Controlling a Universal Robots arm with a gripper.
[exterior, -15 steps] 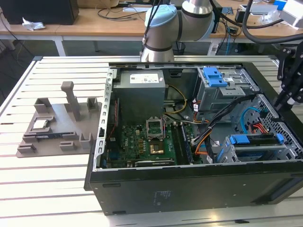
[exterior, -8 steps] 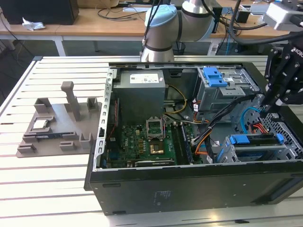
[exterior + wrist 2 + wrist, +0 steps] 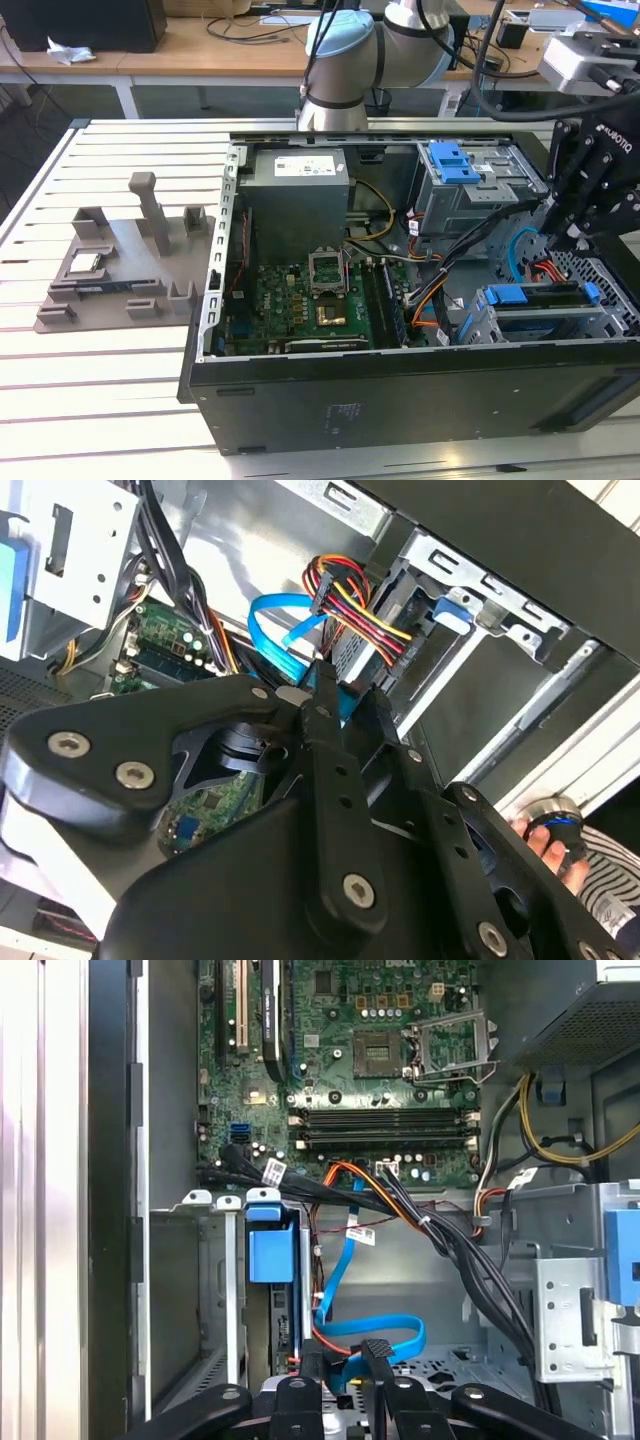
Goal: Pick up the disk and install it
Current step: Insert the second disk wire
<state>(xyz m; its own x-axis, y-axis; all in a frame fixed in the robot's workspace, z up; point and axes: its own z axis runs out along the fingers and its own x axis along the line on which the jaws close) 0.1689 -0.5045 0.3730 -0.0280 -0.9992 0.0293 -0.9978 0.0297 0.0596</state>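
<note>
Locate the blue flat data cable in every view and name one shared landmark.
Exterior view: the blue flat cable curves toward the exterior view's right of the green motherboard.
Second wrist view: it loops beside the red-yellow wire bundle.
First wrist view: it runs from the motherboard's edge into a loop.
Shared landmark: the green motherboard.

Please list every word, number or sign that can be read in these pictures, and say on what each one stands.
No text can be quoted with confidence.
White lettering on the gripper body, exterior view: a maker's mark, left unquoted.
White label on the power supply: too small to read.
Pale mark on the case side panel: too small.
White tags on the black cables, first wrist view: blurred.
Print on the motherboard: too small.
</note>
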